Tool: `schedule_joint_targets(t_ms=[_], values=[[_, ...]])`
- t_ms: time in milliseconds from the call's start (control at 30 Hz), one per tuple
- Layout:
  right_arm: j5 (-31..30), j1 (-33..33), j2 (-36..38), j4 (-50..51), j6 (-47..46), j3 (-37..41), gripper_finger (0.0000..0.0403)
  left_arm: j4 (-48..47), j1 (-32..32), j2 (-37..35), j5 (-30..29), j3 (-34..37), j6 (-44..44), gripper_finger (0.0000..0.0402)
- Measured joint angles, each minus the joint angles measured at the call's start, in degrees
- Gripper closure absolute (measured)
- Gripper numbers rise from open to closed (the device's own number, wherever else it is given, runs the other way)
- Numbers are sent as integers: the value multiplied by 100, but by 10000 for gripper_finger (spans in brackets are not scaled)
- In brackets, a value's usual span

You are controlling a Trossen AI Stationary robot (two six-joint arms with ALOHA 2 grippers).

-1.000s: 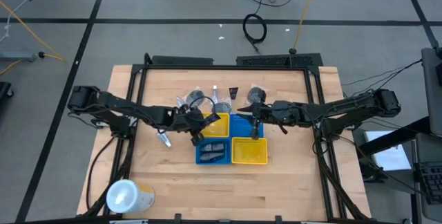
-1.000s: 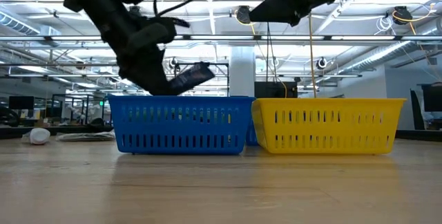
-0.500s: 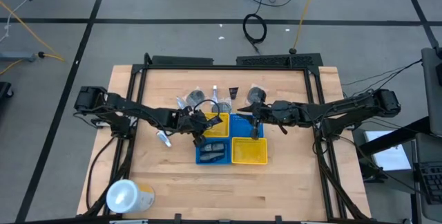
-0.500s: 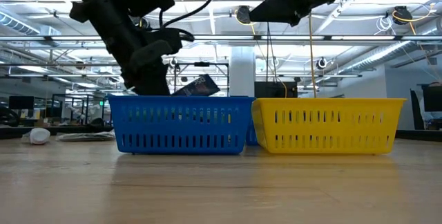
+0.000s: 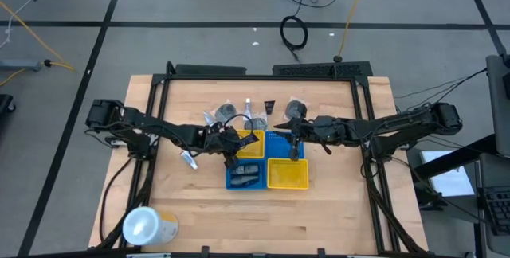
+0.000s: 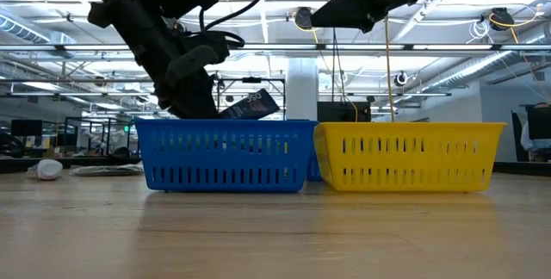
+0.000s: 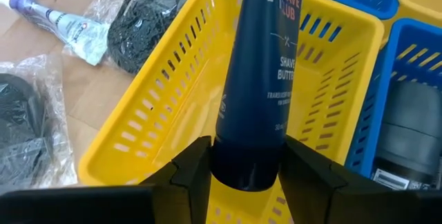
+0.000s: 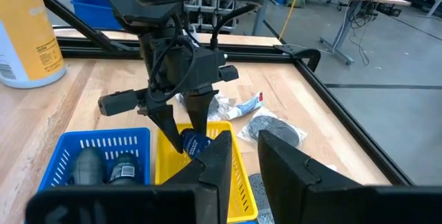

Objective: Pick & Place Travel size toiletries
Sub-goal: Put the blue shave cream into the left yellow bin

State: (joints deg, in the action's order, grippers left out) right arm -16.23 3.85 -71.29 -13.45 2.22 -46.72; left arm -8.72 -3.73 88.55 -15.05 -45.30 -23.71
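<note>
Table: pale wood tabletop (image 5: 319, 202), both arms reaching in over it toward the centre.
Cylinder: big yellow cylinder w/ white top (image 5: 148, 226) standing in front of the L arm, near table corner.
Trays: square slotted plastic trays, yellow (image 7: 159, 120) right under L gripper, blue one (image 7: 414, 79) just beside it w/ dark bottles (image 7: 407, 134) inside; second yellow tray (image 5: 287, 173) below R gripper.
L gripper: left gripper (image 7: 245, 156) over the yellow tray's rim, fingers (image 7: 190, 172) on either side of the cap end of a dark navy plastic tube w/ white lettering (image 7: 259, 65). Tube angles up over the yellow tray. Can't tell if pinched tight or loosening.
R gripper: right gripper (image 8: 243, 156) hovers above trays, facing L gripper, narrow gap betw fingers, nothing in it.
Loose bits: beyond L gripper, dark grey round pieces in clear wrappers (image 7: 138, 27) and small white tube (image 7: 52, 20) on the wood, beside yellow tray.
</note>
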Motion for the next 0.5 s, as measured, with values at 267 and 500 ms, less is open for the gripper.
schedule_joint_targets(t_ms=[267, 500], values=[[-7, -2, -2, 1, 0, 0, 339, 10, 0, 0, 0, 0, -1, 264], [-9, -37, -2, 2, 0, 0, 339, 204, 0, 0, -3, 0, -3, 242]])
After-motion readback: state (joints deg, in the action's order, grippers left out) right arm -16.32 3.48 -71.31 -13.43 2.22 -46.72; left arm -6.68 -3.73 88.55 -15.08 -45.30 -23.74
